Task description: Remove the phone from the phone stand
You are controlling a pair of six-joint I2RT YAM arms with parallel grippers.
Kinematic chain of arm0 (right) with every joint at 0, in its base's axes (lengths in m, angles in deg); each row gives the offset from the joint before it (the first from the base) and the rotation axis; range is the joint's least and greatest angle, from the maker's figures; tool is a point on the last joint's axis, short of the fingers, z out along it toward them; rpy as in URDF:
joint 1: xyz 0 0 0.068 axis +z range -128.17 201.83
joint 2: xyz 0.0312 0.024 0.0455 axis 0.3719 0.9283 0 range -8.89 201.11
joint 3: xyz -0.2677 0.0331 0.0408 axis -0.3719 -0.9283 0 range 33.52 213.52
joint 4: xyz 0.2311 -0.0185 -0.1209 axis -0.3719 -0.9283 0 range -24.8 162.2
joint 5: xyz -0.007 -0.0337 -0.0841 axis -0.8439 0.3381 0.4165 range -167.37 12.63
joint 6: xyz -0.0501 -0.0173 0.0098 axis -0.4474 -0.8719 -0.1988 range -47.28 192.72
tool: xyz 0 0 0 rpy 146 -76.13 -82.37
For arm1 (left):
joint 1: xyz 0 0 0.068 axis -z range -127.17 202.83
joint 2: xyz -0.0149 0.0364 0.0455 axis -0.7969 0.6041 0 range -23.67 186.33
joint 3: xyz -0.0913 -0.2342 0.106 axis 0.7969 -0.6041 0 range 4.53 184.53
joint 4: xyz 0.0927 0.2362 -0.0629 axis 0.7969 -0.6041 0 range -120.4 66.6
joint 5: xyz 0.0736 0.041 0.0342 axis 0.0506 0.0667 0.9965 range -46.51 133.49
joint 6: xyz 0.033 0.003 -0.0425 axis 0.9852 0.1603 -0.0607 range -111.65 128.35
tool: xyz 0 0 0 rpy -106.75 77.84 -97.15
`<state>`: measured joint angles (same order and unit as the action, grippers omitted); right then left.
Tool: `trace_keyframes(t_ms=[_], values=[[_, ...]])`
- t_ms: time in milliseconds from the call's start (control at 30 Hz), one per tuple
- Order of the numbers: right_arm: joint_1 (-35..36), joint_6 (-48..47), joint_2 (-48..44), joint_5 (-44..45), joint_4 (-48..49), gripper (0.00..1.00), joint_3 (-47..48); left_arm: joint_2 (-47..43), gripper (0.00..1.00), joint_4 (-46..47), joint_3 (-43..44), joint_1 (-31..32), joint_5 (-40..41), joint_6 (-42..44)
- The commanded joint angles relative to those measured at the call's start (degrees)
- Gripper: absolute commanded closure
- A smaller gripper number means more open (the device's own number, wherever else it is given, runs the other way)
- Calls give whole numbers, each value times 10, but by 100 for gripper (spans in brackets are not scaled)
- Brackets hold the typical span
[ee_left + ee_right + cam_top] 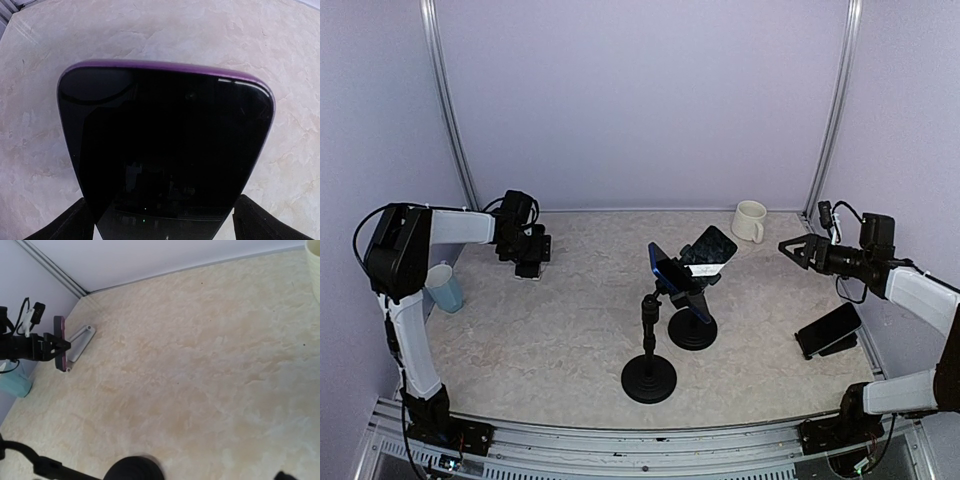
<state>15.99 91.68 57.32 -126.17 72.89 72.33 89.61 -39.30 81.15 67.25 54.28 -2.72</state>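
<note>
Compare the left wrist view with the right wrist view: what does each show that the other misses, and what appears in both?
Only the left wrist view shows the dark screen of the purple phone face-on, filling the frame.

Only the right wrist view shows the silver phone stand beside the phone, a pale blue cup, the edge of a cream mug and a black stand base.

Both show the purple phone, the left end effector closing on it, and the marbled tabletop.
</note>
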Motion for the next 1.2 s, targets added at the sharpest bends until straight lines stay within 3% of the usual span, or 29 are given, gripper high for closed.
trace_keyframes(t_ms=[0,400,1167], values=[[-7,-8,-6,2,-6,0,7,4,8,8,9,-4,2,6],[-7,-12,-8,8,-14,0,6,9,32,-13,46,-4,10,11],[-7,-4,-5,-6,4,0,5,-69,36,-103,98,-4,18,26]])
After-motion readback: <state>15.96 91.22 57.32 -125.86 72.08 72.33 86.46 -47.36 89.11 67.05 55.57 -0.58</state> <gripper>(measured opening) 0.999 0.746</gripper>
